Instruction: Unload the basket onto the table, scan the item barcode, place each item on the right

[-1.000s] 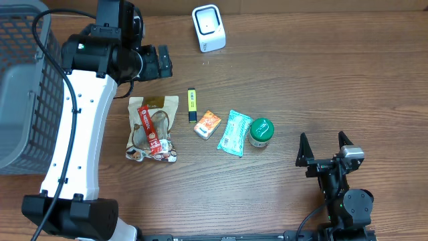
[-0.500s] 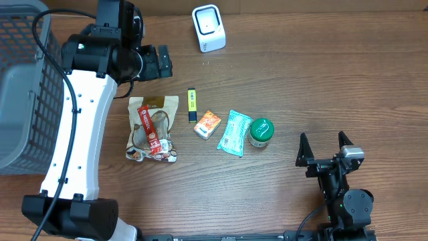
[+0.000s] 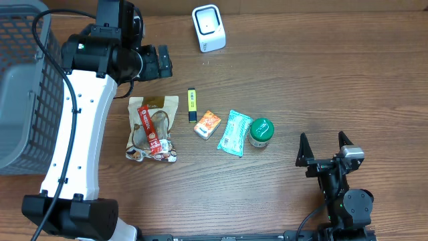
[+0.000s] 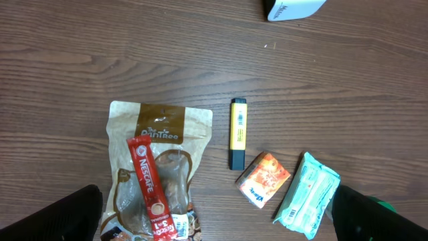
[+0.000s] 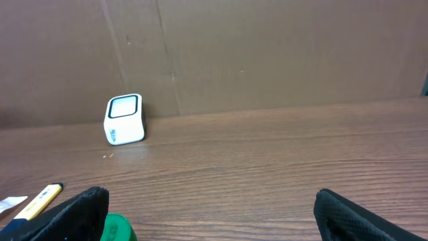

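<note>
The white barcode scanner (image 3: 208, 28) stands at the far edge of the table, its window facing up. Several items lie mid-table: a brown snack bag (image 3: 152, 127) with a red coffee stick (image 3: 150, 126) on it, a yellow-and-black pen (image 3: 192, 105), an orange pack (image 3: 207, 124), a teal tissue pack (image 3: 234, 132) and a green-lidded jar (image 3: 261, 132). My left gripper (image 3: 162, 61) hangs open above the table, behind the snack bag (image 4: 157, 161), holding nothing. My right gripper (image 3: 324, 147) hovers open near the front edge, right of the jar (image 5: 117, 229), holding nothing.
A grey mesh basket (image 3: 20, 87) stands at the left edge of the table. A brown cardboard wall (image 5: 267, 53) rises behind the scanner (image 5: 125, 119). Bare wooden table (image 3: 321, 80) spreads across the right half.
</note>
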